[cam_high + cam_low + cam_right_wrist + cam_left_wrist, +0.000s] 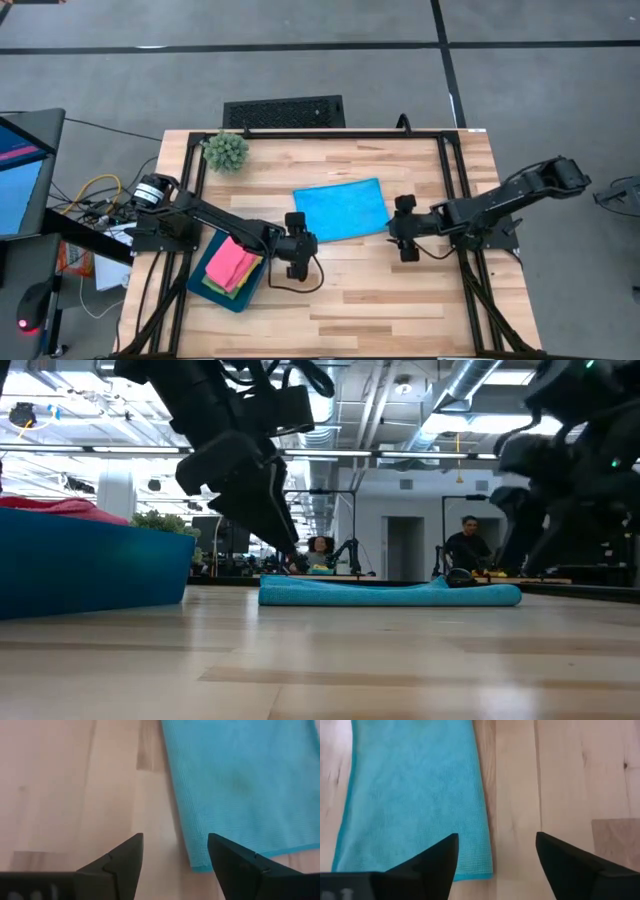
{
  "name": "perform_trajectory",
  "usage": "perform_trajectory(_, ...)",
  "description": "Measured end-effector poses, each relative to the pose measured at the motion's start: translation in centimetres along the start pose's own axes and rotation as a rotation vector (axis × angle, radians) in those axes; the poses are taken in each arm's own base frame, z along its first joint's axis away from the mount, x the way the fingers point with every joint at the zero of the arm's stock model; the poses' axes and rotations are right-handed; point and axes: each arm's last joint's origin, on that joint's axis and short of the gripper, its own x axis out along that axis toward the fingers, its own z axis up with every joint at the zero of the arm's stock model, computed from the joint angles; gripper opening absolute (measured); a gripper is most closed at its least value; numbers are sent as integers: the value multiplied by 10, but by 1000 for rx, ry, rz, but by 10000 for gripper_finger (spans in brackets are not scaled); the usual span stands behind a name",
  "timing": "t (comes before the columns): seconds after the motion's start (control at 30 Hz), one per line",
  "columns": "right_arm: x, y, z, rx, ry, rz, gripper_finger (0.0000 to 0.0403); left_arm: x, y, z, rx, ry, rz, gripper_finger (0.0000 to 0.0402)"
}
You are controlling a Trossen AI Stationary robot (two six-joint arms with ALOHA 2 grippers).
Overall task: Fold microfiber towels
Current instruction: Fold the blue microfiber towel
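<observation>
The light blue microfiber towel [341, 209] lies folded flat mid-table between the left gripper [297, 243] and right gripper [404, 231] (both open, empty), so another fold or stowing seems next.

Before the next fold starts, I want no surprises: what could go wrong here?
1. Both the left gripper and right gripper hang open, holding nothing, beside the flat light blue microfiber towel; closing again could pinch only one layer or miss the edge.
2. The dark teal rectangular tray holding the pink folded cloth sits close by the left arm, so a swing might knock it.
</observation>
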Motion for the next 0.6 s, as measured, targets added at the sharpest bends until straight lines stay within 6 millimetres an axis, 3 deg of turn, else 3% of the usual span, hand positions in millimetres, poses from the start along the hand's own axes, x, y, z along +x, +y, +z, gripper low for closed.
perform_trajectory(0.27,26,-4,-6,25,106,-26,229,14,-5,-6,20,46,-11,267)
perform_trajectory(0.6,28,-7,-7,59,124,-10,227,40,-13,-22,-50,149,15,268)
